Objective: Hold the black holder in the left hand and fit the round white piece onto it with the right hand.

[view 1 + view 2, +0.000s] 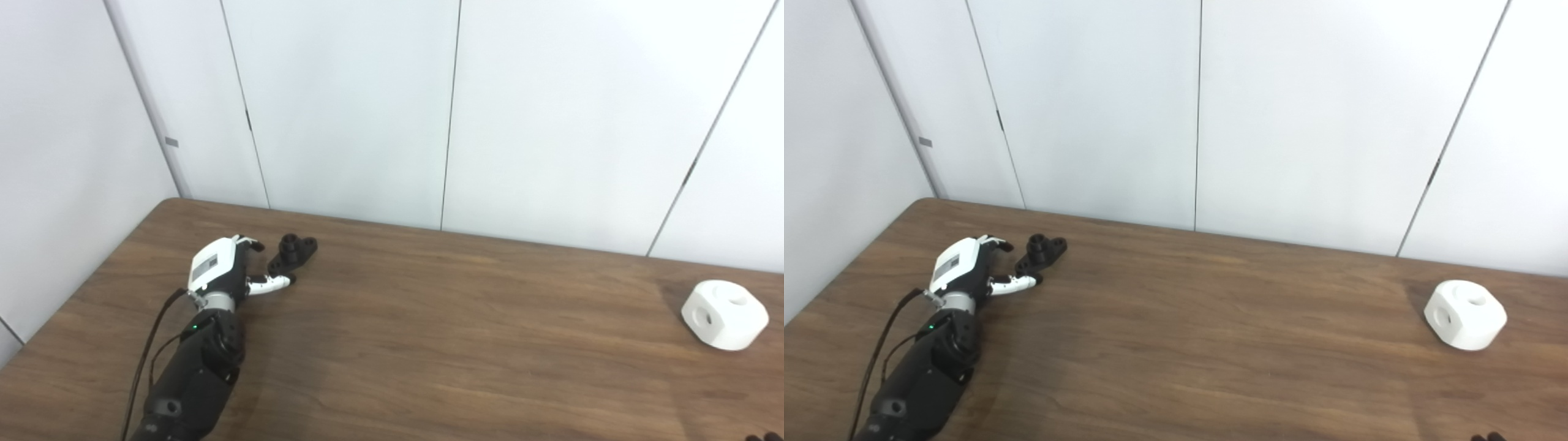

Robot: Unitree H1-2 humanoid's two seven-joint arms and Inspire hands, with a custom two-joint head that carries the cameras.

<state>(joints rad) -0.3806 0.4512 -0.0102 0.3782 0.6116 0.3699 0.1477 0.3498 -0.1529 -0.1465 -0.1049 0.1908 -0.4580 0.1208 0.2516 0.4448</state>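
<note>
The holder (292, 253) lay on the table (429, 343) at the far left, its long axis running from near-left to far-right, with a raised round boss at its middle. The left hand (228, 269) sat just beside it on the left, fingers spread apart and holding nothing. The thumb (269, 283) reached along the near side of the holder, its dark tip at or touching the holder's near end, while the other fingers (251, 244) curled on the far-left side, short of the part. So the holder lay to the right of the palm, partly between thumb and fingers, not yet enclosed.

The white piece (725, 314), a rounded block with holes in its faces, stood well apart at the right side of the table. Of the right hand (765, 437) only dark fingertips showed at the bottom right corner, too little to tell how it was set, though it was the nearer hand to the piece.

The coming grasp probably called for the left hand to move a little right, then close across the holder's narrow width.
</note>
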